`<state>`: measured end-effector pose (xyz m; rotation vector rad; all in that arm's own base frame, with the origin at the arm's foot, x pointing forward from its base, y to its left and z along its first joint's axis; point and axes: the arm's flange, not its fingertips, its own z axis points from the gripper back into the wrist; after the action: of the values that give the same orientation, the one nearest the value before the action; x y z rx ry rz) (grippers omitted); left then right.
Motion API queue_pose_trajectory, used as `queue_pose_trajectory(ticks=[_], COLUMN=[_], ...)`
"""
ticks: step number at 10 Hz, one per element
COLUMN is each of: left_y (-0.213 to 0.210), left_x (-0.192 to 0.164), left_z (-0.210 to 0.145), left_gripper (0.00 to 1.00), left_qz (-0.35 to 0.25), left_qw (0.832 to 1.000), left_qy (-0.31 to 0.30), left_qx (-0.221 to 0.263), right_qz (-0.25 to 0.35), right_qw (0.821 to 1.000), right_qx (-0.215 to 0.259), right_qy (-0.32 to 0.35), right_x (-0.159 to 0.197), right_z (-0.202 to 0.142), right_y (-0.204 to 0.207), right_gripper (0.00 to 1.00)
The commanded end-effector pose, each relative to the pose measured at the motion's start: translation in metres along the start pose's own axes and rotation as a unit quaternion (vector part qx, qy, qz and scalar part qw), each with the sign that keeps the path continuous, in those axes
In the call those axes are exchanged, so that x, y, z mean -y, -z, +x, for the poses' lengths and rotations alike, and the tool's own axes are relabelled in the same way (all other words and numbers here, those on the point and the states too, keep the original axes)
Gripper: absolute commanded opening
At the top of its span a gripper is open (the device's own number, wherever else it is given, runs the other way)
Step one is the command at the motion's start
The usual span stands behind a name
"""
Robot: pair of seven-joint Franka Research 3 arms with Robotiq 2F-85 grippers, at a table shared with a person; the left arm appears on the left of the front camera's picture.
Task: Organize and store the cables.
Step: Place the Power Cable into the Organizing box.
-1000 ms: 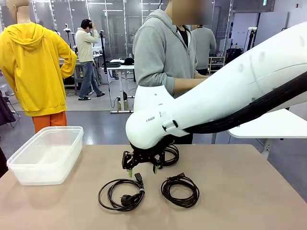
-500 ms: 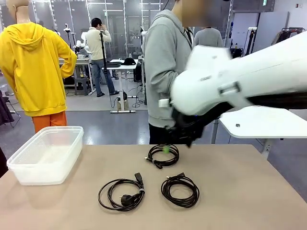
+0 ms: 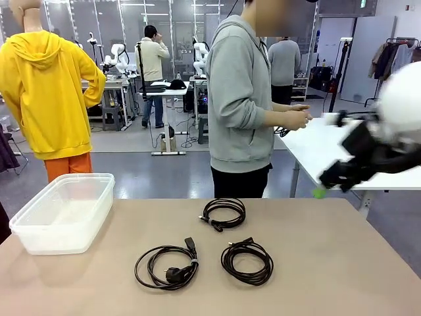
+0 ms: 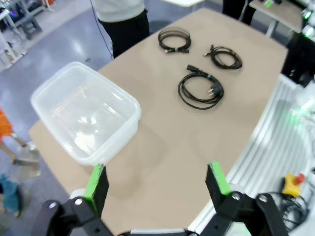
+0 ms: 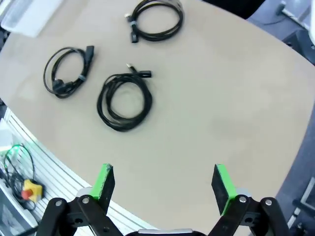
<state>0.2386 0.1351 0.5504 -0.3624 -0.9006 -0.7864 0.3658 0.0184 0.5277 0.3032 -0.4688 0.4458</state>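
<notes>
At the right edge of the front view, the right arm (image 3: 402,105) is held above the surface (image 3: 329,263), with the blurred right tool (image 3: 327,186) angled down and leftward. In its wrist view, that tool's green pads (image 5: 104,182) are spread wide with nothing between them. The left tool (image 4: 157,184) is likewise held open and empty, high off the left side near the clear tub (image 4: 133,110). The cables (image 3: 241,212) are laid mid-surface: that far coil, a near-left coil (image 3: 174,273) and a near-right coil (image 3: 248,280).
</notes>
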Motion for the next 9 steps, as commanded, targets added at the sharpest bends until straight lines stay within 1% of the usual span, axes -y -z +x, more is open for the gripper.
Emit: queue_pose_trajectory(ticks=[1, 2, 3, 4, 5, 6, 7, 8, 9], left_y=[0.001, 0.001, 0.001, 0.001, 0.001, 0.001, 0.001, 0.001, 0.001], left_x=[-0.001, -0.001, -0.001, -0.001, -0.001, -0.001, -0.001, -0.001, -0.001], left_z=[0.001, 0.001, 0.001, 0.001, 0.001, 0.001, 0.001, 0.001, 0.001], left_gripper=[1.00, 1.00, 1.00, 1.00, 1.00, 1.00, 1.00, 1.00, 1.00], left_qz=[-0.007, -0.007, -0.007, -0.007, -0.007, -0.007, -0.007, -0.007, -0.007], left_qw=[1.000, 1.000, 1.000, 1.000, 1.000, 1.000, 1.000, 1.000, 1.000], left_qy=[0.008, 0.008, 0.008, 0.008, 0.008, 0.008, 0.008, 0.008, 0.008], left_qx=[0.006, 0.006, 0.006, 0.006, 0.006, 0.006, 0.006, 0.006, 0.006], right_qz=[0.048, 0.062, 0.084, 0.101, 0.102, 0.102, 0.110, 0.122, 0.093], right_qw=[0.998, 0.997, 0.993, 0.988, 0.983, 0.979, 0.978, 0.976, 0.982], right_qx=[0.037, 0.050, 0.078, 0.108, 0.148, 0.172, 0.176, 0.177, 0.163], right_qy=[-0.012, -0.025, -0.036, -0.034, -0.035, -0.036, -0.021, -0.037, -0.020], right_x=[0.050, 0.068, 0.087, 0.108, 0.123, 0.129, 0.132, 0.127, 0.154], right_z=[-0.044, -0.067, -0.091, -0.118, -0.139, -0.158, -0.166, -0.163, -0.143], right_y=[-0.029, -0.039, -0.045, -0.044, -0.040, -0.033, -0.025, -0.015, -0.059], right_gripper=[1.00, 1.00, 1.00, 1.00, 1.00, 1.00, 1.00, 1.00, 1.00])
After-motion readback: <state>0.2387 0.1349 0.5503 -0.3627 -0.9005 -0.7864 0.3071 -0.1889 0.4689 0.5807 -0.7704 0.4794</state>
